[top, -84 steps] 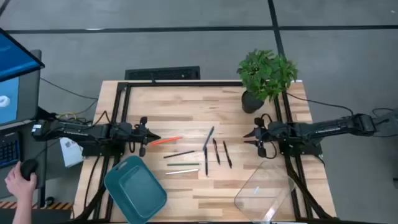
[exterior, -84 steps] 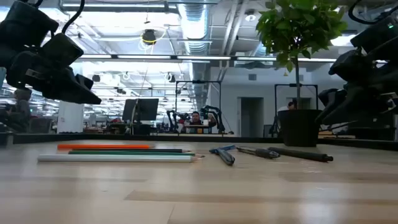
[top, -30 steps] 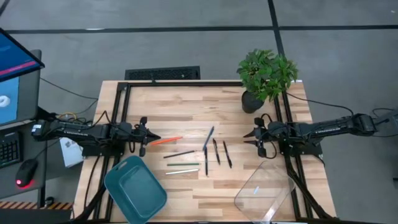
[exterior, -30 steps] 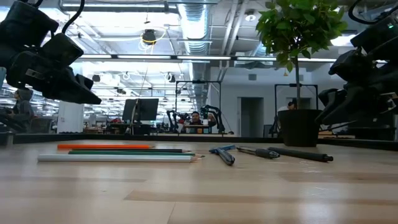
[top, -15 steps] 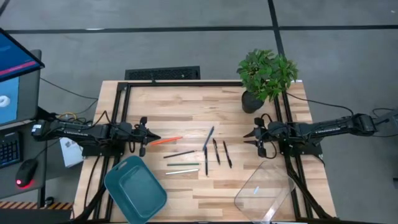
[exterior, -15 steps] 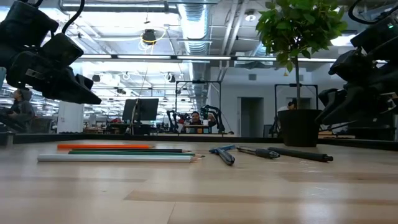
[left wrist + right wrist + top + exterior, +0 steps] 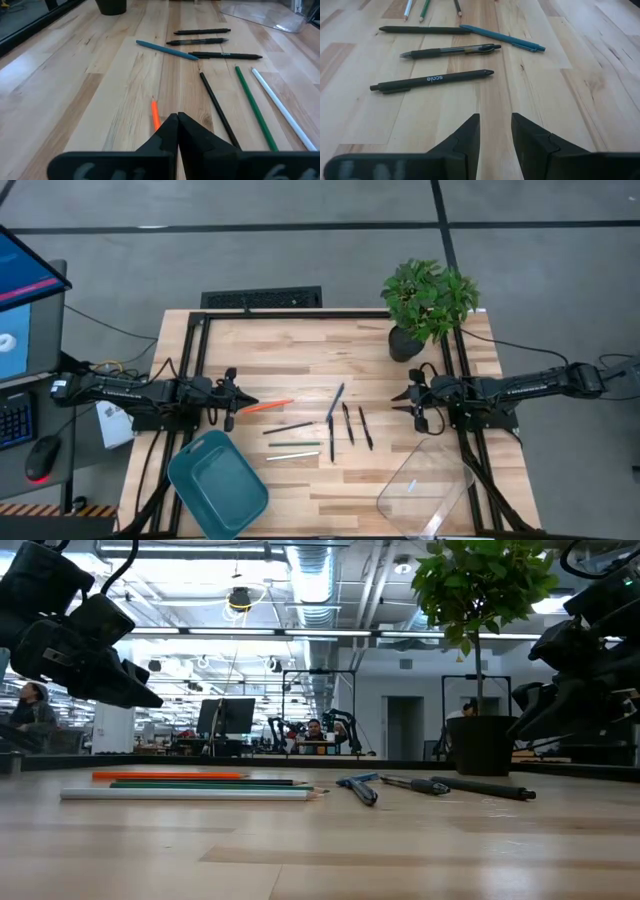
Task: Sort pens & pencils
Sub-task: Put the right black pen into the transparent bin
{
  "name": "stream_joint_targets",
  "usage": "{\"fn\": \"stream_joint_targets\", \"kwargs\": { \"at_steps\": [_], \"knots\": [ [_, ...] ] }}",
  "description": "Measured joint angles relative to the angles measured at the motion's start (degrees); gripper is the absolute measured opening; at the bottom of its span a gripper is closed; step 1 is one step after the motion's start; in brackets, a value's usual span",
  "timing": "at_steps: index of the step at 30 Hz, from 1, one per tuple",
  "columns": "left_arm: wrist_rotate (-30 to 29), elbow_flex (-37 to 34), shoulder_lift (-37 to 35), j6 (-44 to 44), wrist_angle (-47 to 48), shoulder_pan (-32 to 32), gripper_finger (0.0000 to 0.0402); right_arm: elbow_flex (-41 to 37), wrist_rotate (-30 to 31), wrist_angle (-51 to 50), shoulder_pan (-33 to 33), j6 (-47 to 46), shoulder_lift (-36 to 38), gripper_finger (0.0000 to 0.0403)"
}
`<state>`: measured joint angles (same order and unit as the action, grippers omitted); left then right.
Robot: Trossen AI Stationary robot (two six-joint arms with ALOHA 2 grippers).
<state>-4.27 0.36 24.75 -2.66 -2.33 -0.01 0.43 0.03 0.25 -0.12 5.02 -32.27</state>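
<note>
Moved since earlier: only a person's hand, gone from the mouse beside the tabletop point(image 7: 300, 340); arms and items unchanged. Pens point(image 7: 347, 423) and pencils point(image 7: 293, 444) lie mid-tabletop. Left gripper point(image 7: 244, 402): jaws closed, empty, beside the orange pencil point(image 7: 268, 406); right gripper point(image 7: 396, 400): jaws parted, empty.

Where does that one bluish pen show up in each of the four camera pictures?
High view: the bluish pen lies mid-table, slanted, uppermost of the pens.
Low view: foreshortened, center, beside the pencils' tips.
Left wrist view: slanted, beyond the orange pencil, nearest the pot.
Right wrist view: far side of the black pens.
Shared landmark: the black pen touching it.
</note>
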Motion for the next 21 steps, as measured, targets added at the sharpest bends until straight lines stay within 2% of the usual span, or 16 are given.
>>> {"fn": "stream_joint_targets", "kwargs": {
  "at_steps": [21],
  "knots": [
    [0.0,0.0,0.0,-0.2,-0.1,0.0,0.0,0.0,0.0,2.8,0.0,-2.0,0.0,0.0134]
  ]
}}
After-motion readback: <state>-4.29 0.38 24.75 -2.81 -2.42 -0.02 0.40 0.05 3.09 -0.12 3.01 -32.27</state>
